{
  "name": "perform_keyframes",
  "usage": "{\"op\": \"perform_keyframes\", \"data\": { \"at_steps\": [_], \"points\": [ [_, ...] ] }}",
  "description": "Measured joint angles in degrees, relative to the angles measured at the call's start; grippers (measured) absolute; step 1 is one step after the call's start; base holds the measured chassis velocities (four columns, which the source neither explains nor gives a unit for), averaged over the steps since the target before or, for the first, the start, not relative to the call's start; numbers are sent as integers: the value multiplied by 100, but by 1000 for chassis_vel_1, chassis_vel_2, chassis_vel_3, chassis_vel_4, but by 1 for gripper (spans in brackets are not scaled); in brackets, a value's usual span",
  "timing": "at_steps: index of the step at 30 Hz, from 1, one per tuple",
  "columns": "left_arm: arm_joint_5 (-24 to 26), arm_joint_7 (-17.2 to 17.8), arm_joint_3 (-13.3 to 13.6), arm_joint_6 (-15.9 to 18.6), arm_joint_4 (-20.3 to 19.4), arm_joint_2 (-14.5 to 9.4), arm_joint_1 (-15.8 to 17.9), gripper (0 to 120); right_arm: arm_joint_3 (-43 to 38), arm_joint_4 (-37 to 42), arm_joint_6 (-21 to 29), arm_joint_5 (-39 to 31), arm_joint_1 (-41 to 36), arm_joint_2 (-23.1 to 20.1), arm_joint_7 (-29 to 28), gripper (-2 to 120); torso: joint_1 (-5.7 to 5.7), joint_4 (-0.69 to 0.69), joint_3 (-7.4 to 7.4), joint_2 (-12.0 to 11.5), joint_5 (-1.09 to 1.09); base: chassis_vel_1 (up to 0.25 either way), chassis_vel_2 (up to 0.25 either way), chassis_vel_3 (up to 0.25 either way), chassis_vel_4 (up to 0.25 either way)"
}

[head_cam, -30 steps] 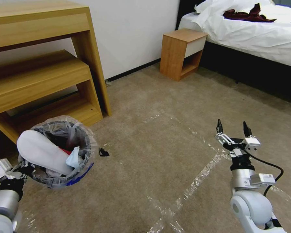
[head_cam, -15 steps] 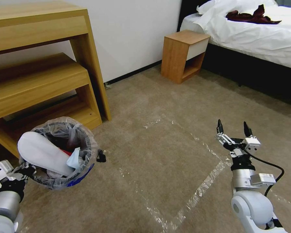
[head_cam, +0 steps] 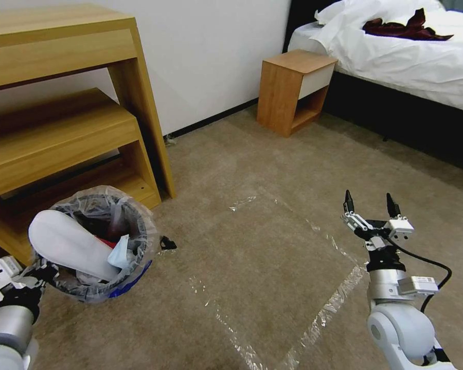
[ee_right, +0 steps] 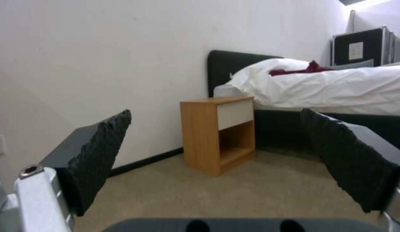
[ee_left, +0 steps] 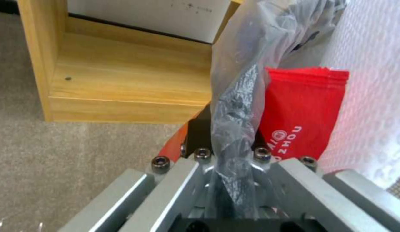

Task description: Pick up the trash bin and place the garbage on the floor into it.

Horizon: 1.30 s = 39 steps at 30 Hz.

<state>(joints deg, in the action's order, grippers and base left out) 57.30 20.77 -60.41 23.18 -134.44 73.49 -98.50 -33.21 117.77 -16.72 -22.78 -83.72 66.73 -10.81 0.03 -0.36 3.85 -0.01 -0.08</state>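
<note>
Tan carpet (head_cam: 272, 169) underfoot, crossed by strips of clear tape (head_cam: 324, 313) marking a square. Plain white wall (head_cam: 211, 56) behind, with a dark baseboard. At left, a stepped wooden shelf unit (head_cam: 61, 118); farther back, a small wooden nightstand (head_cam: 293, 87) with a white drawer front, just beside a dark-framed bed (head_cam: 411, 56) with rumpled white bedding and a dark red cloth (head_cam: 406, 28) on top.

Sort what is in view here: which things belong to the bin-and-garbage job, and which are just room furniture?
Job things: trash bin, held at its rim by the left gripper; white slipper and red wrapper inside it; small dark piece on the bin's side; open right gripper.

Just there: wooden desk, nightstand, bed.
</note>
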Motion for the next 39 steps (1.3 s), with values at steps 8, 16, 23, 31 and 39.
{"op": "perform_keyframes", "data": {
  "at_steps": [8,16,23,31,39],
  "points": [
    [16,3,7,22,-22,12,-1,1,11,9,17,23,-13,34,-14,100,0,0,0,0,0,-70,59,67,-61],
    [46,-2,24,71,-7,31,4,1,44,-35,36,40,2,64,-18,100,0,0,0,0,0,-70,69,74,-86],
    [61,-3,36,73,29,10,42,1,48,-86,40,59,18,74,-20,100,0,0,0,0,0,-78,68,79,-65],
    [61,0,48,83,59,12,54,1,100,-150,38,62,70,77,-20,100,0,0,0,0,0,-81,80,75,-74],
    [60,2,66,88,98,16,97,1,123,-189,37,65,99,70,-21,100,0,0,0,0,0,-85,80,73,-84]
  ]
}}
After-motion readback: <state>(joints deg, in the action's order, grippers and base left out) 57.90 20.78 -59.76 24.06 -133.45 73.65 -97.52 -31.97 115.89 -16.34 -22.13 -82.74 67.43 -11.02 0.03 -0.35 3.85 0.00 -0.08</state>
